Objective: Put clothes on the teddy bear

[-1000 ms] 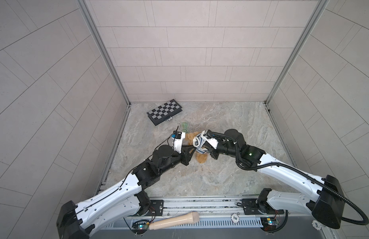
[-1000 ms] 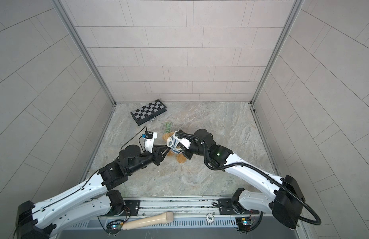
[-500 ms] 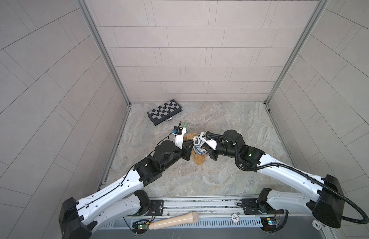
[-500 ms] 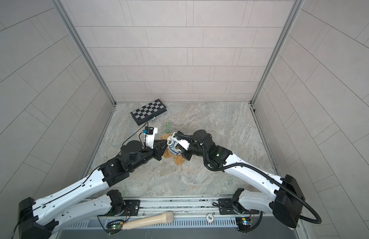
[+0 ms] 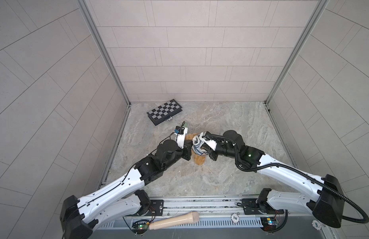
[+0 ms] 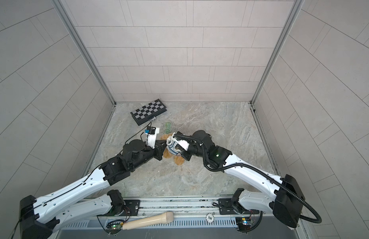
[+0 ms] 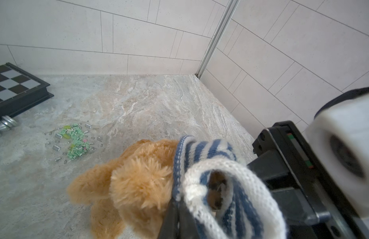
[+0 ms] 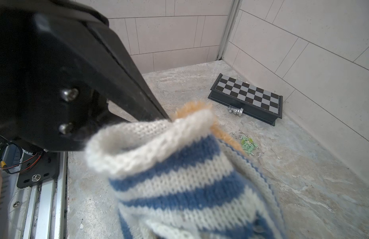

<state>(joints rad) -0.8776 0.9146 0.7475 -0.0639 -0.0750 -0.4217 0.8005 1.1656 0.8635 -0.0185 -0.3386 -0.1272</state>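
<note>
The left pincer (image 5: 191,145) was shut on the white rim of the sweater (image 7: 220,186). The right pincer (image 5: 203,148), meeting it almost tip to tip, was shut on the same blue-striped knit from the opposite side. The bear (image 7: 138,182) lay on the floor just under and between them, fur showing both beyond the knit and on the near side of it; how far the sweater was on could not be told. To do this well, I judged, the two holds should part evenly to keep the opening wide, then draw along the body. They should pinch cloth only, since so light a toy would drag or lift with any snag. Beyond the left pincer lay a bag of green bits (image 7: 73,140) and a chessboard (image 5: 164,108), neither with legible writing. Back behind both pincers, on the front rail, a round chip (image 5: 234,217) read "500".
</note>
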